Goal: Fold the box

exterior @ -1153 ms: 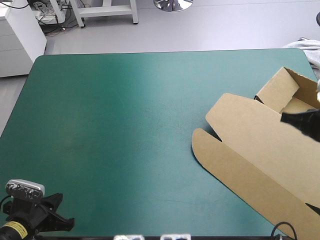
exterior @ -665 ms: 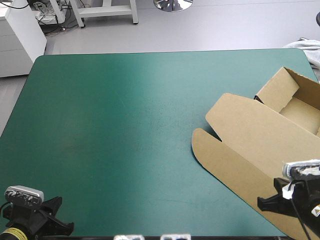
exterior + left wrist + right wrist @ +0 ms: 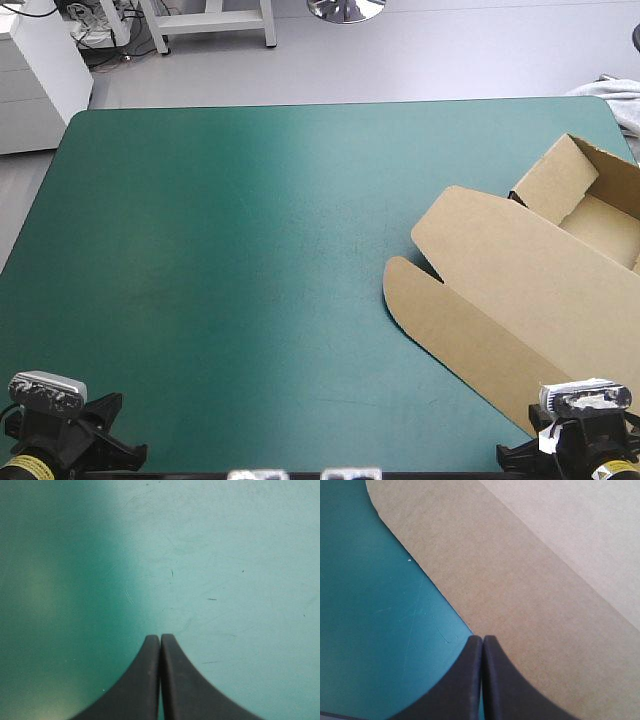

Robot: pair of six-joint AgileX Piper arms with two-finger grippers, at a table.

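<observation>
The right gripper [image 3: 482, 639] sits low at the table's near right corner. Its black fingers are pressed together into one point with nothing between them. The tip lies right at the edge of the box [image 3: 535, 575], where the brown board meets the teal-green cover [image 3: 375, 630]. Whether it touches the board I cannot tell. Ahead of it, that edge runs away on a slant and ends in a rounded corner.

The left gripper [image 3: 160, 639] is at the near left corner, well apart from the board. Its fingers are likewise closed tip to tip, over bare cover.

The box [image 3: 520, 290] lies on the right side of the table [image 3: 250, 250], partly running off the right edge. Its long axis is diagonal, from the right of the table's middle down toward the near right corner. The lid panel lies flat, and a narrow flap [image 3: 440, 325] with a rounded end runs along the side facing the table's middle. Behind the lid, against the far right edge, the tray part [image 3: 590, 215] stands open to the ceiling with its walls raised. One end wall [image 3: 555, 180] leans outward toward the table's far side.
</observation>
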